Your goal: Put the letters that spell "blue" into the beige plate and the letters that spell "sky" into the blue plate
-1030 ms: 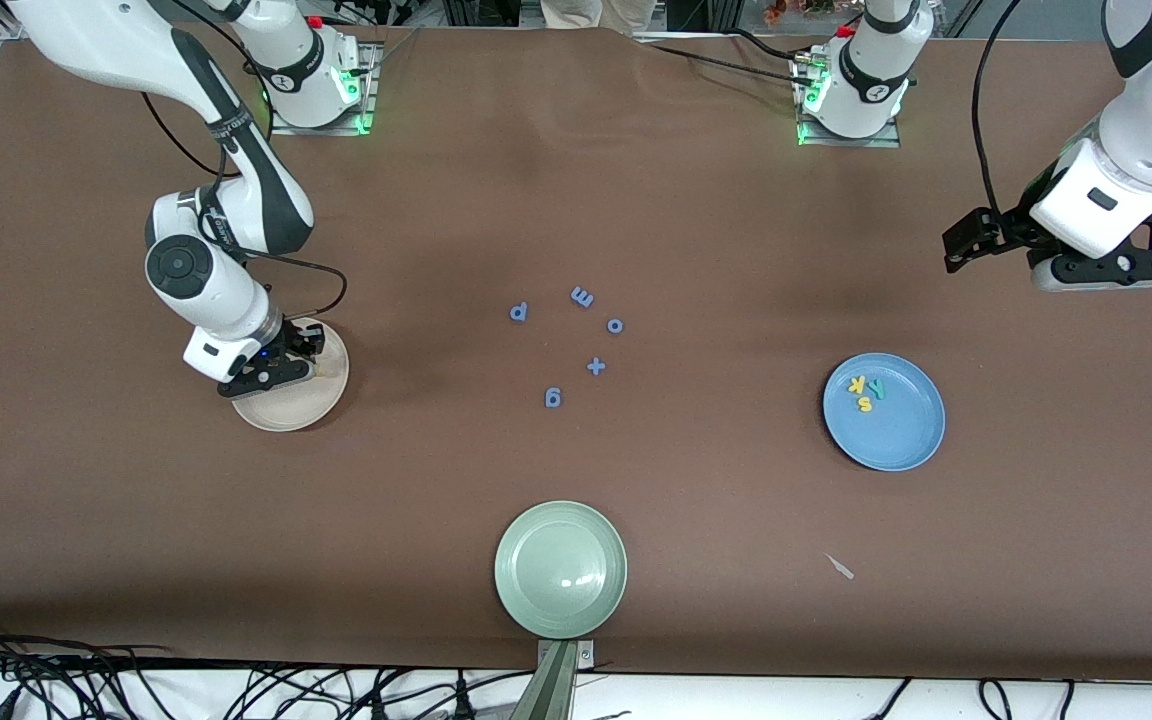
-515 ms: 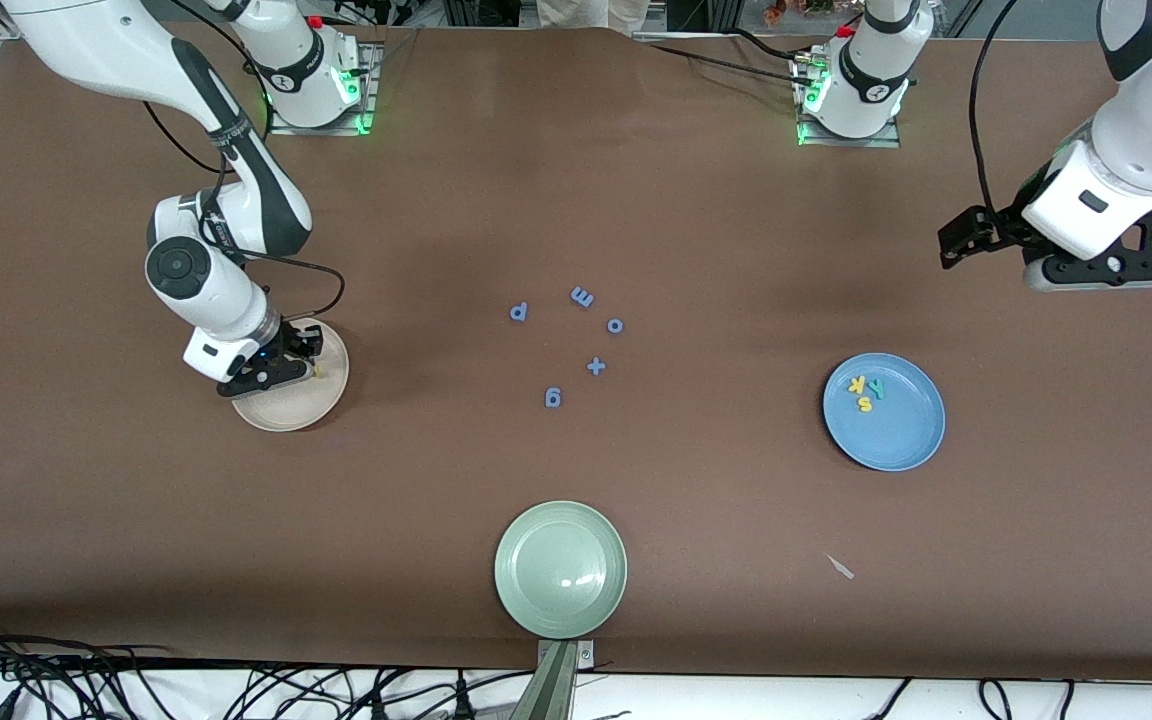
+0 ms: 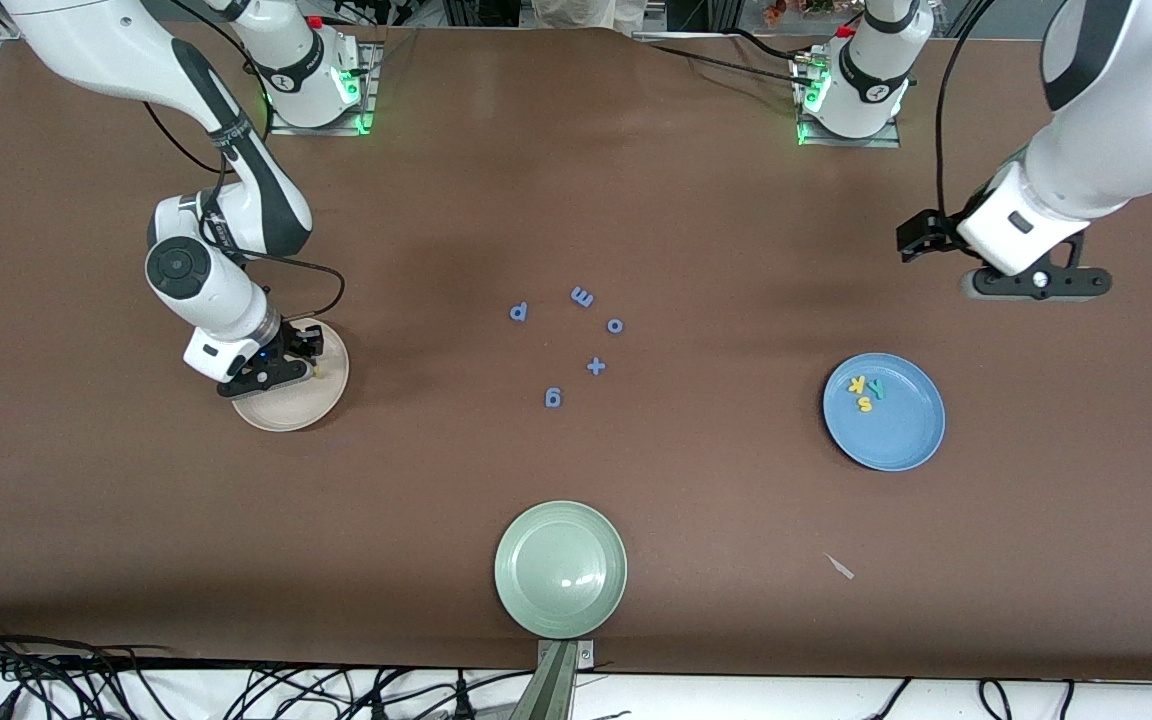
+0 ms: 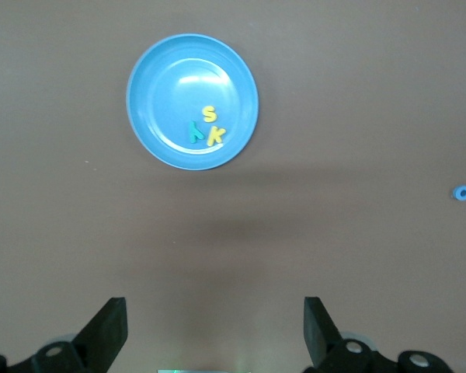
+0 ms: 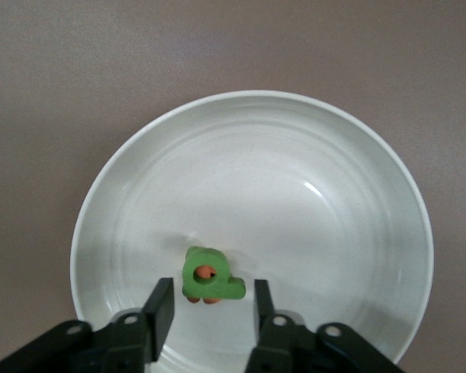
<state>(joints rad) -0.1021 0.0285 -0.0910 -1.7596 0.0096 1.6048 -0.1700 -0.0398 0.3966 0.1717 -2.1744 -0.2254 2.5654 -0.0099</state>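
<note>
Evidently a release is being made over the beige plate (image 5: 357, 155), toward the right arm's end of the desk (image 3: 696, 220). The right end effector (image 5: 210, 286) is held low in the plate, its fingers parted at a middling width, and the green "b" (image 5: 225, 289) lies between them with a thin gap either side, untouched. The orange "e" (image 5: 206, 271) is glimpsed under it. The "u" and "l" cannot be made out, so the "blue" count stands at two of four seen. A straight lift clear of the foam is judged to be called for next.

The blue plate (image 4: 159, 78) holds all three "sky" letters: the "s" (image 4: 209, 114), the "k" (image 4: 216, 137) and the "y" (image 4: 194, 132). The left end effector (image 4: 213, 315) is moving over bare desk near it, spread wide and holding nothing.

Three plates are counted, the pale green plate (image 3: 536, 600) included, along with five all-blue letters (image 3: 596, 366) at mid-desk.
</note>
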